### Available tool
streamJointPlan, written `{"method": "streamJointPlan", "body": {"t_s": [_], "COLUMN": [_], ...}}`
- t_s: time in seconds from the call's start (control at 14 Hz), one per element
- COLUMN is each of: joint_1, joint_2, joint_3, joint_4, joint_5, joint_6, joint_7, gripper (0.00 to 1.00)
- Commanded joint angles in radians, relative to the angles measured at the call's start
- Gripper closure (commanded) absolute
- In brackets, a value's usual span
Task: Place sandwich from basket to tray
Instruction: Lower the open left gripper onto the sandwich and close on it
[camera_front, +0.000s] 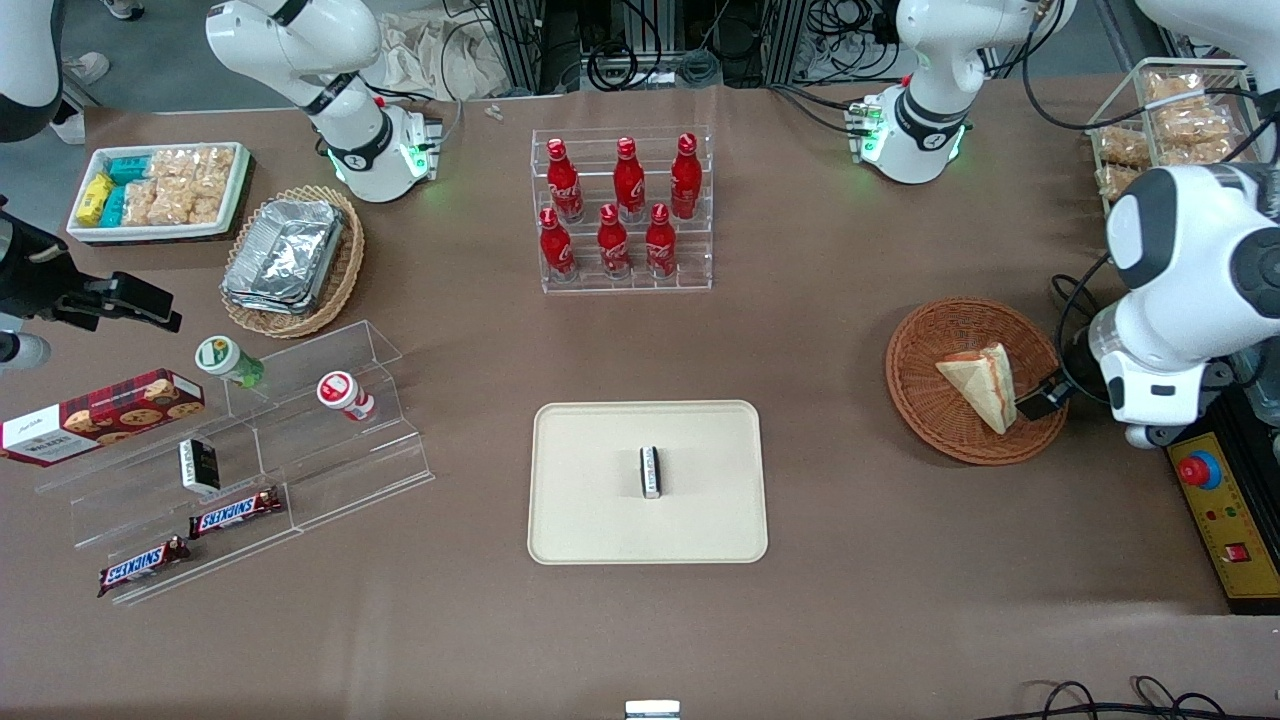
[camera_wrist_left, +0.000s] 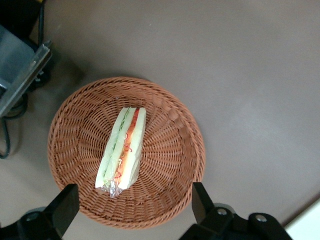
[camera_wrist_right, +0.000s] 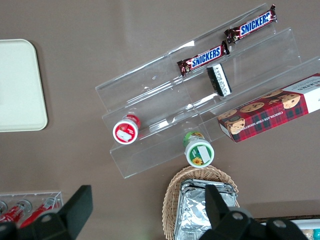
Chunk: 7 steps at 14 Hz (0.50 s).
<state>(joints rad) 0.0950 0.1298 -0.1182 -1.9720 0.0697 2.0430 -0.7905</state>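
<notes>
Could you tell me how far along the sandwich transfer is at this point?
Nothing is finished yet: the sandwich lies in the reddish-brown wicker basket. In hand: the left gripper hovers open above it, gripping nothing. Left to do: grasp, lift, carry to the cream tray, which holds only a small black-and-white packet.

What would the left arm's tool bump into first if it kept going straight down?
Probably the triangular white-bread sandwich in the round reddish-brown wicker basket. The open tool hangs above them, its two fingers spread wider than the sandwich, though its centre seems nearer the sandwich's foil-tipped end.
</notes>
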Motion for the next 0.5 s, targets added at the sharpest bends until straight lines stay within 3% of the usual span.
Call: {"method": "streamJointPlan", "body": {"t_s": [0.0,0.43], "joint_1": [0.009,0.031], "joint_2": [-0.084,-0.084], "joint_3": [-0.001,0.000], "joint_4": [-0.190,-0.312], "joint_5": [0.007,0.007], "joint_6": [0.130,0.215], "joint_7": [-0.082,-0.093], "gripper": [0.00,0.00]}}
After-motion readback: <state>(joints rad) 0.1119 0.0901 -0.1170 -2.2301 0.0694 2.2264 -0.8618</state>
